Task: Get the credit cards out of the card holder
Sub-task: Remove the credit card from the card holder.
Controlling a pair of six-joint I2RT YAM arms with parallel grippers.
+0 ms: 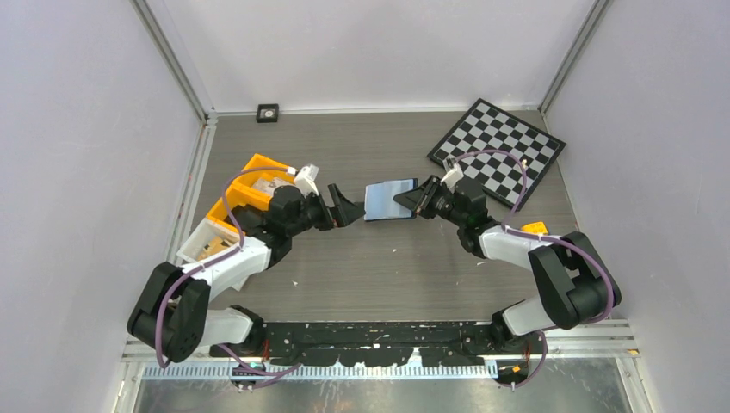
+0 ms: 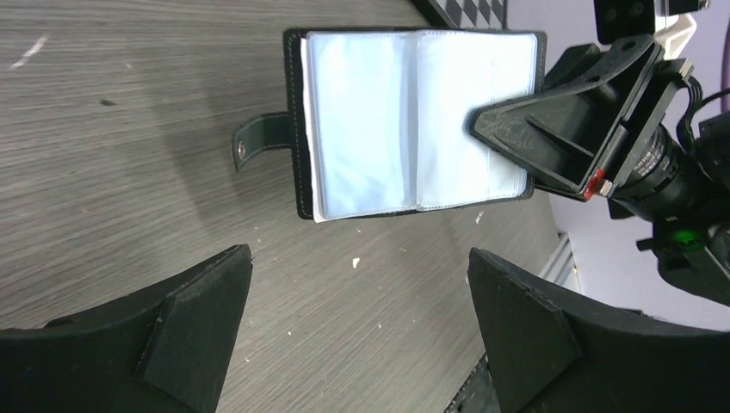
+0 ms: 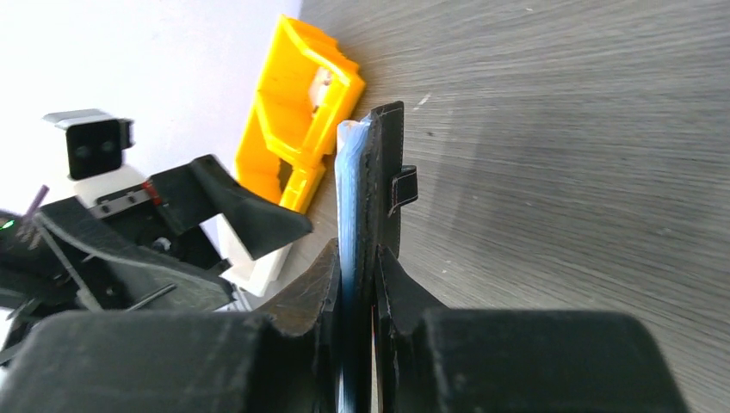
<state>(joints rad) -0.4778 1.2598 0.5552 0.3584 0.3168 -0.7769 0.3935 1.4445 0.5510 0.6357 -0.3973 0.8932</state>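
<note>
The black card holder [image 1: 389, 199] is held open off the table, its pale grey-blue inner sleeves [image 2: 405, 120] facing my left wrist camera and its snap strap [image 2: 258, 142] sticking out to the left. My right gripper [image 1: 413, 200] is shut on the holder's right edge; in the right wrist view the fingers [image 3: 357, 267] pinch the holder [image 3: 379, 189] edge-on. My left gripper [image 1: 349, 206] stands open just left of the holder, its fingers [image 2: 359, 258] wide apart with only table between them. The credit cards are hidden; no separate card shows in the sleeves.
An orange bin [image 1: 250, 194] and a white box [image 1: 202, 241] sit behind my left arm; the bin [image 3: 297, 120] also shows in the right wrist view. A checkerboard [image 1: 499, 151] lies at the back right. A small black square [image 1: 268, 113] rests at the back wall.
</note>
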